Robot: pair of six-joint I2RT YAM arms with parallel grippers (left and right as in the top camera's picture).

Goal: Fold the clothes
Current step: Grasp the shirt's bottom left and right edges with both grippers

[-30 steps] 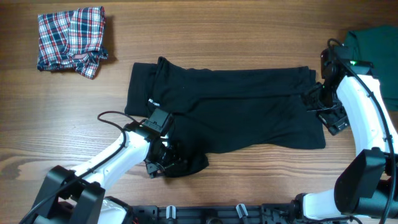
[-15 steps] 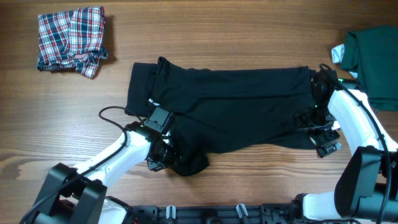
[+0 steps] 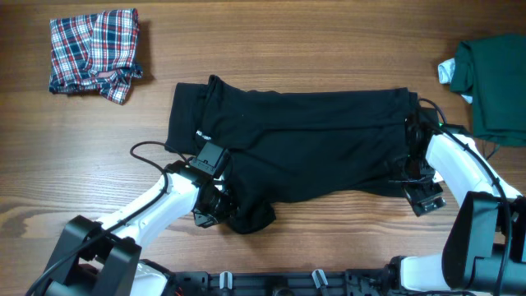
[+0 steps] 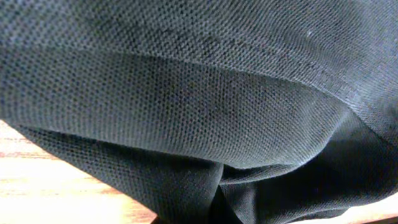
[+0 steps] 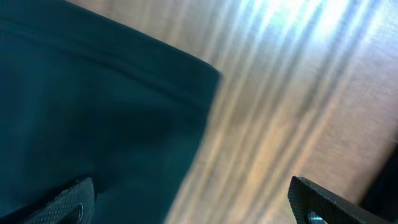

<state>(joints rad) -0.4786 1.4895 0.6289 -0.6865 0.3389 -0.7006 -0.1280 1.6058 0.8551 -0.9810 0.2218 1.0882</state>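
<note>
1. A large shirt (image 3: pixel 304 140) lies spread across the middle of the table (image 3: pixel 288 41), its length running left to right.
2. A smaller garment (image 3: pixel 93 51) sits at the far left corner, well apart from the shirt.
3. A third garment (image 3: pixel 493 86) lies at the far right edge, near the shirt's right end but not touching it.
4. The left gripper (image 3: pixel 219 210) is at the shirt's near-left corner.
5. The right gripper (image 3: pixel 417 187) straddles the shirt's right edge, near the front.

Large black shirt (image 3: pixel 304 140) spread flat centrally, lower-left corner bunched, plaid garment (image 3: pixel 94 51) crumpled far left, dark green garment (image 3: pixel 493 86) at right edge
</note>
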